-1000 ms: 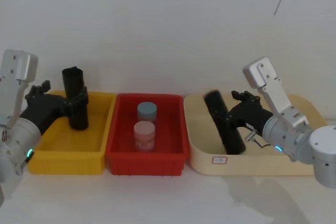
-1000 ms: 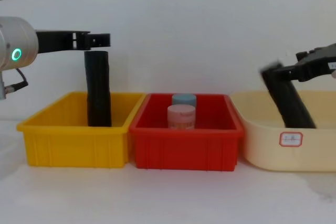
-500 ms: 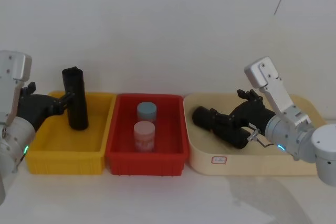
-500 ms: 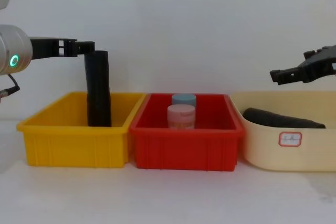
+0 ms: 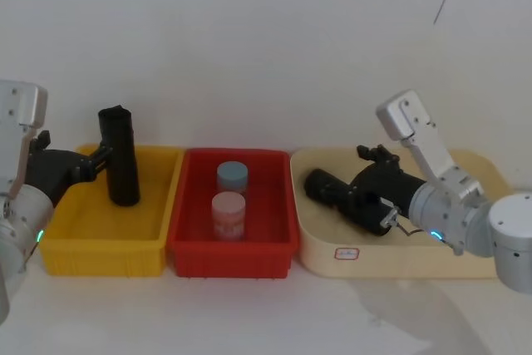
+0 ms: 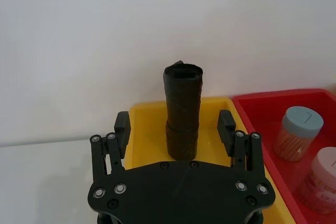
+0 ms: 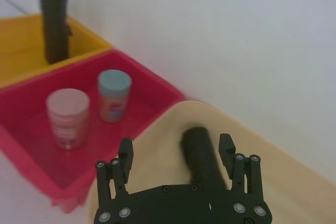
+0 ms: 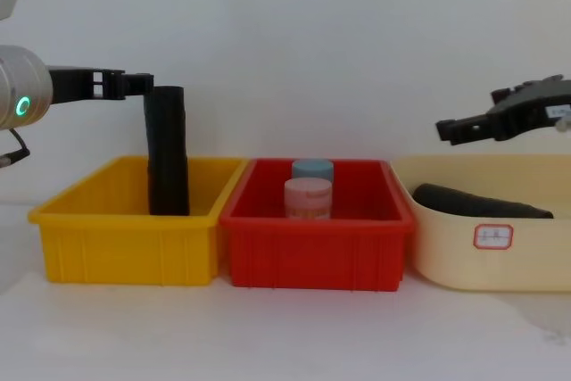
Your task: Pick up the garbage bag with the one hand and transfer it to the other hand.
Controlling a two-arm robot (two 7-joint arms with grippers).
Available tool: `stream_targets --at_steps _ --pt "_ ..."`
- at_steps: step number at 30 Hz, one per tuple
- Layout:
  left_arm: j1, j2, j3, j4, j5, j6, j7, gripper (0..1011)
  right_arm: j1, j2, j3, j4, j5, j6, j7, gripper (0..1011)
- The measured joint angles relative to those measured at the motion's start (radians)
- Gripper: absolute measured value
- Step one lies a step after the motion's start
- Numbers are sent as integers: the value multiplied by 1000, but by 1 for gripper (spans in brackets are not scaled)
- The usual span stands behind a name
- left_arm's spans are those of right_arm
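The garbage bag (image 5: 121, 160) is a black roll standing upright at the back of the yellow bin (image 5: 100, 251); it also appears as the garbage bag (image 8: 167, 153), (image 6: 182, 108) in the chest and left wrist views. My left gripper (image 5: 93, 160) (image 8: 134, 84) (image 6: 174, 124), on the green-ringed arm, is open just short of the roll's top, not gripping it. A second black roll (image 5: 332, 190) (image 8: 482, 203) (image 7: 202, 156) lies flat in the cream tray (image 5: 399, 262). My right gripper (image 5: 366, 170) (image 8: 443, 128) (image 7: 176, 150) hovers open above that roll.
A red bin (image 5: 233, 251) between the yellow bin and cream tray holds a blue-lidded jar (image 5: 233, 177) and a pink-lidded jar (image 5: 229, 214). A white wall stands close behind all three containers. Bare white table lies in front of them.
The right gripper let go of the leaning roll, which fell flat into the cream tray. The left gripper drew back from the upright roll, which stayed standing.
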Motion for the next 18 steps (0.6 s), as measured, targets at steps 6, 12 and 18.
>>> stream_targets --at_steps 6,12,18 --pt "-1 -1 -1 3 3 0 4 1002 12 -7 -18 1 32 12 58 1001" --pt "-2 -2 -1 6 4 0 7 1002 34 -23 -43 15 58 30 111 1001" --pt "-3 -2 -1 7 5 1 8 1002 74 -54 -80 47 76 68 157 1002"
